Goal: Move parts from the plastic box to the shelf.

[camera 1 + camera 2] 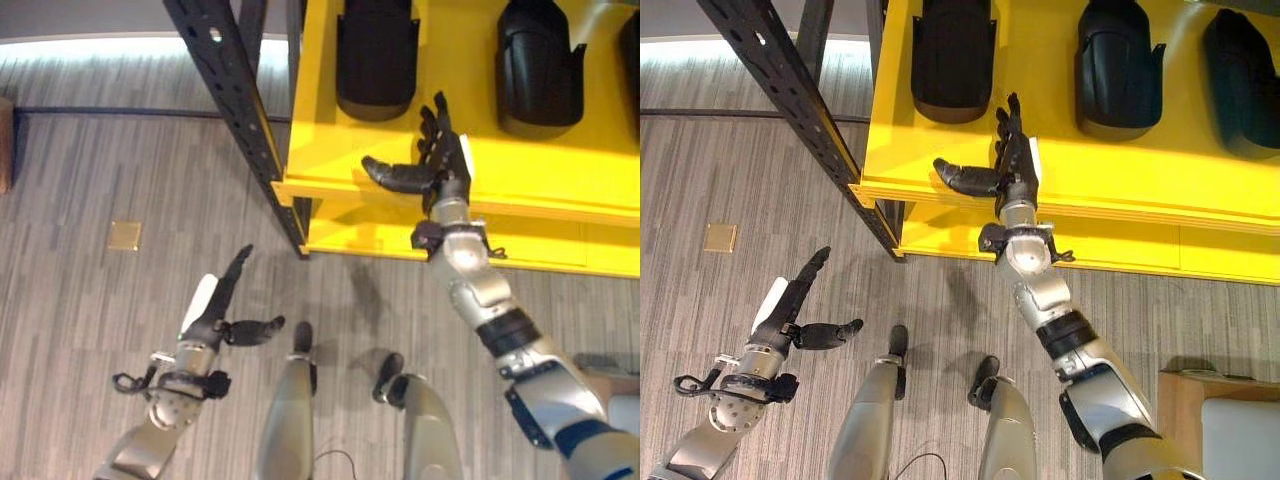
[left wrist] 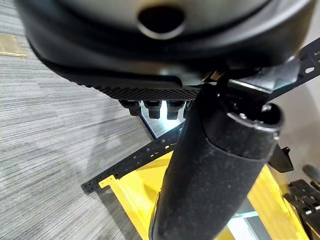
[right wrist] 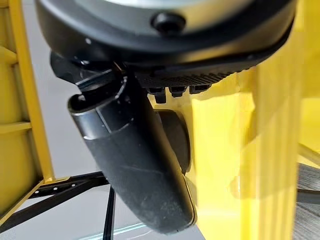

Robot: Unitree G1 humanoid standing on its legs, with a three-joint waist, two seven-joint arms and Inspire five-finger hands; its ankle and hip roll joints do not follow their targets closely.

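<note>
Right hand (image 1: 440, 160), fingers straight and empty, over front edge of yellow shelf (image 1: 470, 60) at upper centre, apparently just beside left part (image 1: 376, 55). Two more parts (image 1: 1118, 70) in a row, upper right. Left hand (image 1: 215, 320) spread, idle, lower left over floor. Box corner (image 1: 1225, 425) lower right.

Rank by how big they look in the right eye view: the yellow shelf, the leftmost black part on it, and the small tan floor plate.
1. Yellow shelf, by far the largest.
2. Leftmost black part.
3. Floor plate, smallest.
The shelf sits nearer the camera than the floor, which may exaggerate the gap.
</note>
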